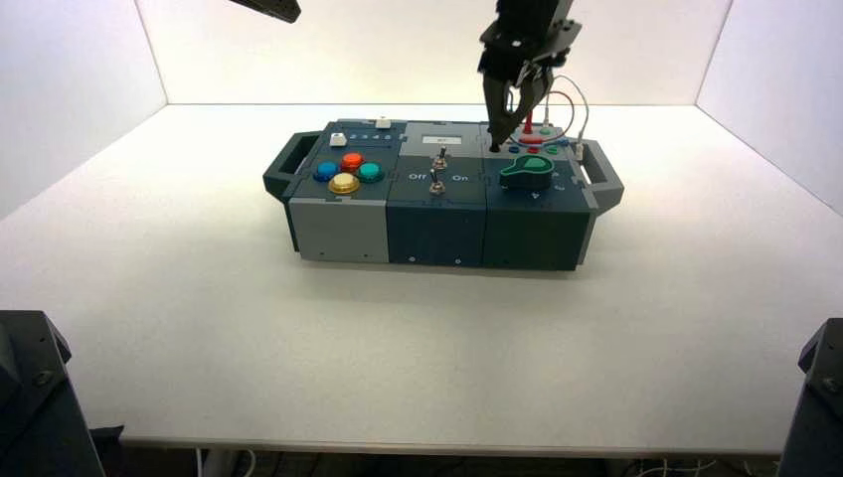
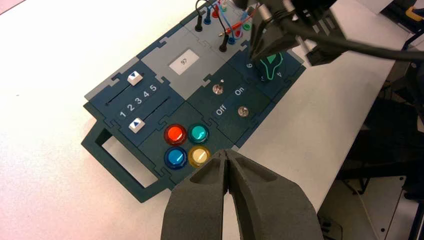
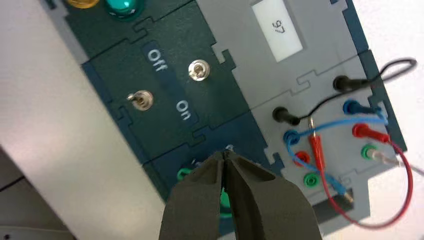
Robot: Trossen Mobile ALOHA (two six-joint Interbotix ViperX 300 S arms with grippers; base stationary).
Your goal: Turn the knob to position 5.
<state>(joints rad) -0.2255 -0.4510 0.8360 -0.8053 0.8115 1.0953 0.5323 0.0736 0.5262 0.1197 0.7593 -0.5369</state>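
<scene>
Black and clenched, the right pincer [image 1: 496, 147] hovers near the green knob [image 1: 527, 172], upper right of centre. The left pincer [image 1: 288, 12], also clenched, hangs upper left.

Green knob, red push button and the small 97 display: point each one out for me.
Green knob [image 1: 527, 172]: high view, on its round body.
Red push button [image 2: 175, 133]: left wrist view, on its cap.
97 display [image 3: 286, 44]: right wrist view, on its white face beside the digits.
</scene>
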